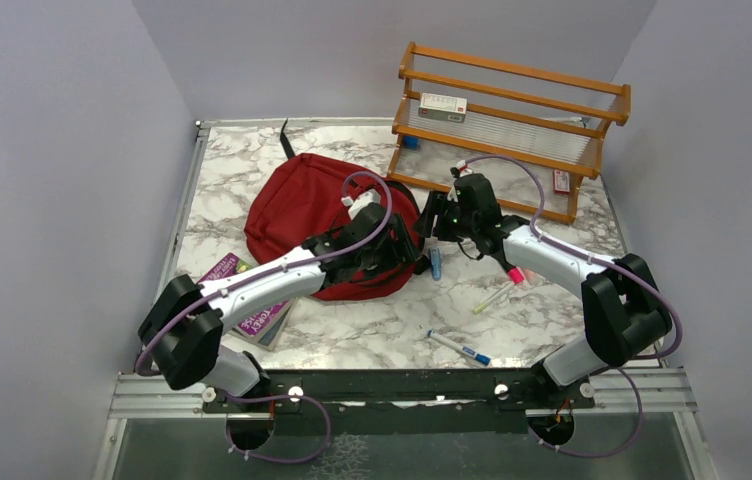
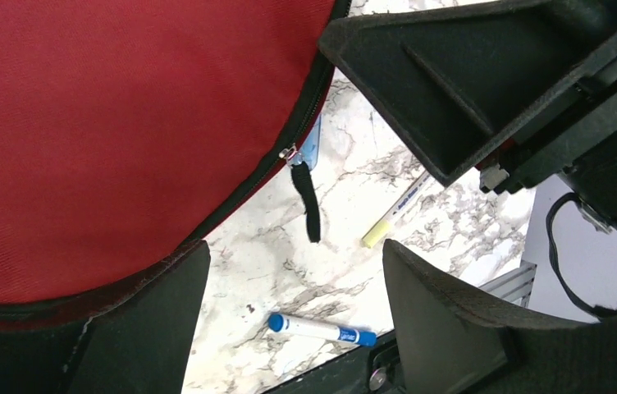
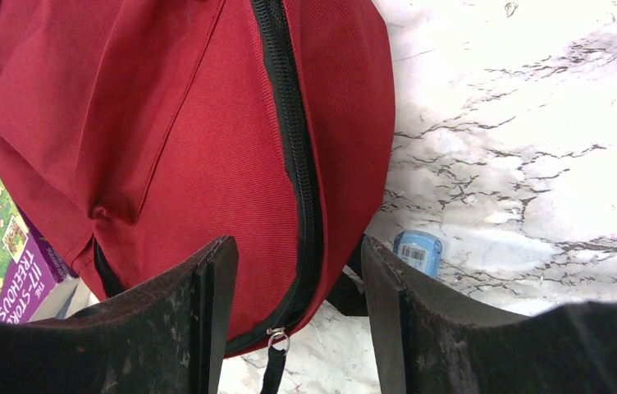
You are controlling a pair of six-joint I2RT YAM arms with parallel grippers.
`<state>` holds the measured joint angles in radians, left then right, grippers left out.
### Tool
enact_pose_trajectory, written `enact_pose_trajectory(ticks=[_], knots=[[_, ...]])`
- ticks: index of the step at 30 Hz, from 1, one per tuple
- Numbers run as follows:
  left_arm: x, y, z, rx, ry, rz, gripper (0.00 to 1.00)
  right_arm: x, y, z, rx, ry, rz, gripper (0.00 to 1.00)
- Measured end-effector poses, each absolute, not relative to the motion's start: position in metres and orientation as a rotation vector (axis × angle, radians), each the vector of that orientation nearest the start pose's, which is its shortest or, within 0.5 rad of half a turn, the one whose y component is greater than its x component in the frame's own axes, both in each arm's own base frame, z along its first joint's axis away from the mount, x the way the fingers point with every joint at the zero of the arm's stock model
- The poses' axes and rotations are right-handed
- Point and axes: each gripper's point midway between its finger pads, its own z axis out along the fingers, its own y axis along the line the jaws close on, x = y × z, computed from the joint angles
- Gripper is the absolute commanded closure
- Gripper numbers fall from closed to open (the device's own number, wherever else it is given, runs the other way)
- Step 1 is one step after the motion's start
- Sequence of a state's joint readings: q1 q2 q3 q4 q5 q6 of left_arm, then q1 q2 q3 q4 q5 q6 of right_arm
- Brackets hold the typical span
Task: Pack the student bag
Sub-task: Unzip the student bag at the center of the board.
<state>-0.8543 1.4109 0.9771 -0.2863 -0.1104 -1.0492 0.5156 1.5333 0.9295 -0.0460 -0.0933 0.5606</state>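
The student bag (image 1: 302,210) is a dark-red backpack lying flat mid-table, its black zipper (image 3: 289,148) closed where visible. My left gripper (image 1: 410,255) hovers open at the bag's right edge. In the left wrist view (image 2: 293,320) it is empty above bare marble, with the zipper pull (image 2: 291,154) and its black tab ahead. My right gripper (image 1: 432,225) is open just right of the bag. In the right wrist view (image 3: 297,328) its jaws straddle the bag's edge around the zipper pull (image 3: 276,338) without gripping it.
A purple book (image 1: 252,310) lies under the left arm. A blue marker (image 1: 460,349), pens (image 1: 495,296), a pink highlighter (image 1: 515,273) and a small blue item (image 1: 435,262) lie right of the bag. A wooden rack (image 1: 512,125) holding a white box stands back right.
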Motion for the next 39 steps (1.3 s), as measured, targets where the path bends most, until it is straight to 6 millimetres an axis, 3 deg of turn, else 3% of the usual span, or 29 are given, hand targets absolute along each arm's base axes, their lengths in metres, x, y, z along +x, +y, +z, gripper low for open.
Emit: enact_pose_trajectory(ticks=[4,15,39], knots=[[0.251,-0.328,0.135,-0.313,2.452,-0.815,0.24,0.347,0.241,0.110,-0.001,2.308,0.679,0.40],[0.254,-0.340,0.112,-0.347,2.504,-0.795,0.31,0.349,0.239,0.110,0.016,2.308,0.679,0.46],[0.264,-0.364,0.095,-0.338,2.509,-0.852,0.46,0.348,0.235,0.105,0.023,2.315,0.672,0.53]])
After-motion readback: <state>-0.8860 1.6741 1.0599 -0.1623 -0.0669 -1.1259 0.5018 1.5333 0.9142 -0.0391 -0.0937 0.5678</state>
